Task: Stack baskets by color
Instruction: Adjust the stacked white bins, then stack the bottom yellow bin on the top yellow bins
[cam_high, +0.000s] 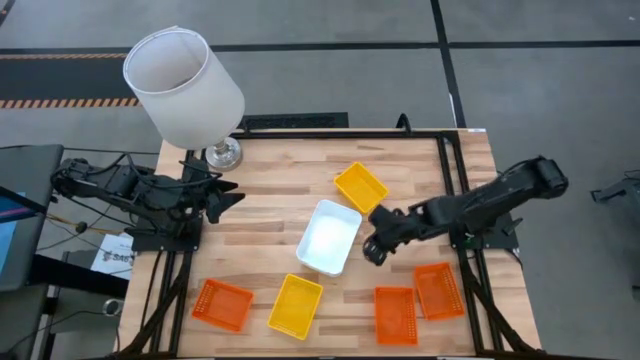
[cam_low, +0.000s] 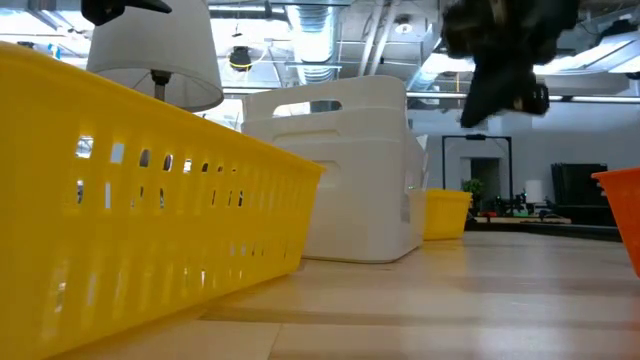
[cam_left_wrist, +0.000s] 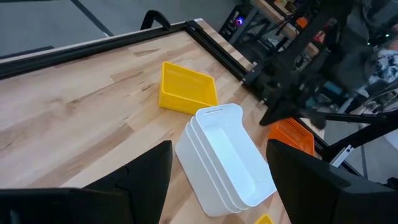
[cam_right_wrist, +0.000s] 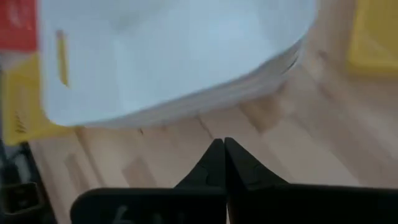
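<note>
Right gripper (cam_high: 372, 250) — fingers pressed together, empty, just beside stacked white baskets (cam_high: 329, 236) at table (cam_high: 270, 190) centre. Left gripper (cam_high: 228, 197) — part open, empty, near lamp (cam_high: 185, 85). Yellow and orange baskets scattered singly.

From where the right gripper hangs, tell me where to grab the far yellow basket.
Take the yellow basket by its thin rim on the edge facing the right gripper, coming straight down. It sits upright, mouth open, with bare table around it.
</note>
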